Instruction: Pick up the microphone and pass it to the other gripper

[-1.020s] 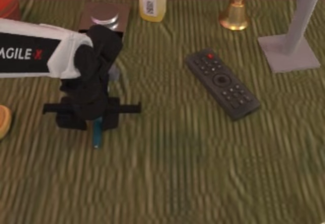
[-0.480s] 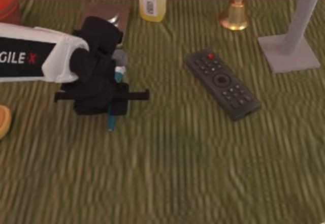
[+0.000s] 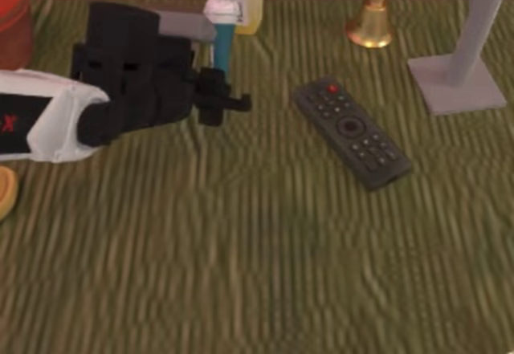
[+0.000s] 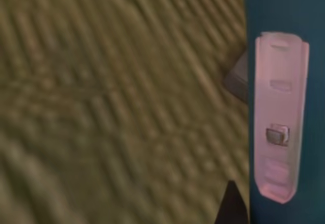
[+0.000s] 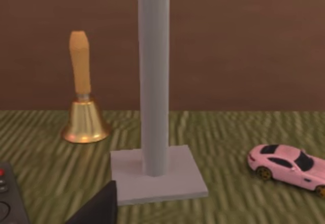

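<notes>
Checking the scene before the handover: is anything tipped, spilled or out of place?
Nothing stands out. The left gripper holds the microphone above the table; the remote, bell and grey stand sit undisturbed.

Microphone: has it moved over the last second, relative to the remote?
Yes. The microphone, held in the left gripper, has gone from the mat toward the table's far edge and slightly closer to the remote, which stayed put.
</notes>
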